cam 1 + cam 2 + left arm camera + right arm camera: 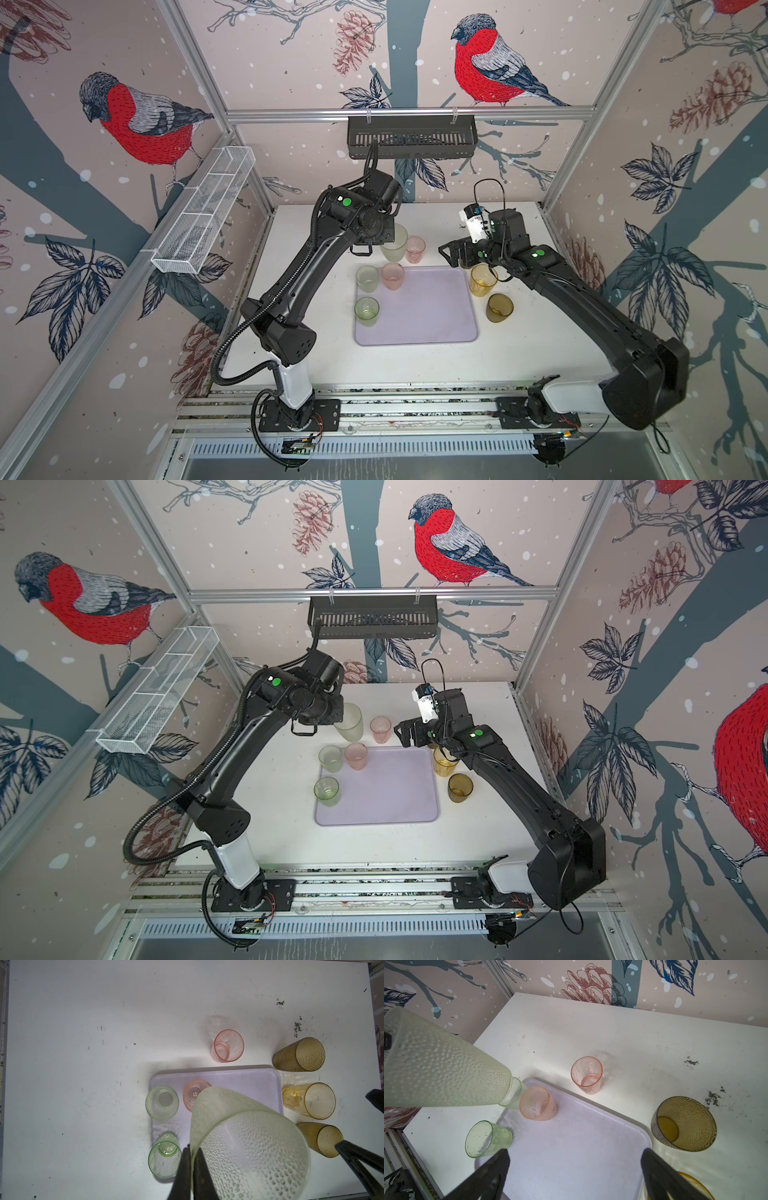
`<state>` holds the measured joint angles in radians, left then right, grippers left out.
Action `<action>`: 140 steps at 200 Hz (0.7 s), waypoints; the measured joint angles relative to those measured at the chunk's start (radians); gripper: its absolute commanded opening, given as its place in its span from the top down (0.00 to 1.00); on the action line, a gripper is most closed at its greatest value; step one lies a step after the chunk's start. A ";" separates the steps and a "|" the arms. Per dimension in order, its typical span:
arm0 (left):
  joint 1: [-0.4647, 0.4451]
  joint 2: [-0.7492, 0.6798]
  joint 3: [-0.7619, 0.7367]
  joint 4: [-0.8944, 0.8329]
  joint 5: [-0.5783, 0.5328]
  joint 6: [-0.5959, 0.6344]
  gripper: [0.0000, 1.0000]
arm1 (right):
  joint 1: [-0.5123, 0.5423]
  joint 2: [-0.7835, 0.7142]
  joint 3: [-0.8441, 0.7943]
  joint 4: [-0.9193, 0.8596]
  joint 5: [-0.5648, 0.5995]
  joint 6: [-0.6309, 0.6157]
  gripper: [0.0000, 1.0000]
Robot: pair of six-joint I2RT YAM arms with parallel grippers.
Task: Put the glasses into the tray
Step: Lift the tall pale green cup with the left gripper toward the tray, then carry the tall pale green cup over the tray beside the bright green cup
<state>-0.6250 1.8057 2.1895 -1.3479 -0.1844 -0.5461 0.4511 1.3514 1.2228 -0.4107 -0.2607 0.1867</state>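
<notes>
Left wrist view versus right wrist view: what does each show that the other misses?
Only left wrist: the left tool shut on the frosted green glass at its rim, and the front dark amber glass. Only right wrist: the wallpapered back wall. Both: the right tool standing open, the frosted glass, the tray, a pink glass beside it, a second pink glass and a clear green glass on it, the back dark amber glass.
</notes>
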 measured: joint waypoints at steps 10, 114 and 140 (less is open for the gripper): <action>-0.010 -0.010 -0.015 -0.002 0.000 0.000 1.00 | -0.002 -0.001 0.000 0.000 -0.001 0.001 0.00; -0.092 -0.109 -0.194 0.039 0.005 -0.018 1.00 | -0.011 -0.004 -0.021 0.008 -0.023 0.021 0.00; -0.098 -0.143 -0.254 0.061 0.009 -0.030 1.00 | -0.014 -0.004 -0.029 0.010 -0.026 0.020 0.00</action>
<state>-0.7227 1.6630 1.9350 -1.2873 -0.1757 -0.5758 0.4370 1.3476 1.1942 -0.4004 -0.2867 0.2070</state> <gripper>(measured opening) 0.060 0.996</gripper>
